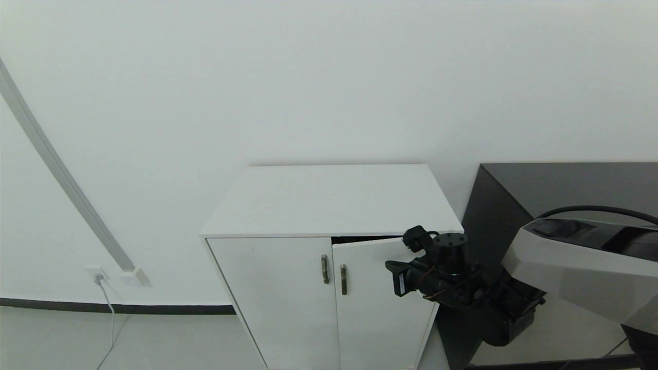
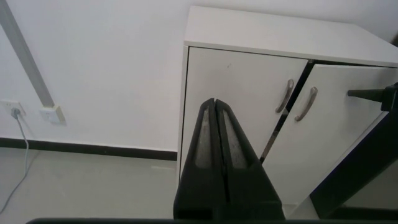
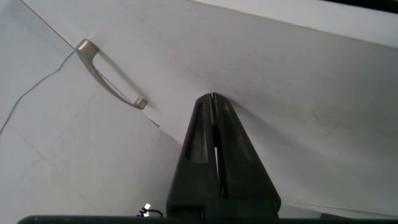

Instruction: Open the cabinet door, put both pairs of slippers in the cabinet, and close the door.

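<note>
Holds right end effector (image 3: pixel 213 95), tips pressed together, against the ajar right cabinet door (image 1: pixel 380 313), left end effector (image 2: pixel 214 101) likewise pressed together, back from it.

White wall (image 1: pixel 329 77), black skirting (image 1: pixel 118 308), pale floor (image 1: pixel 51 339), black furniture (image 1: pixel 565 185)
</note>
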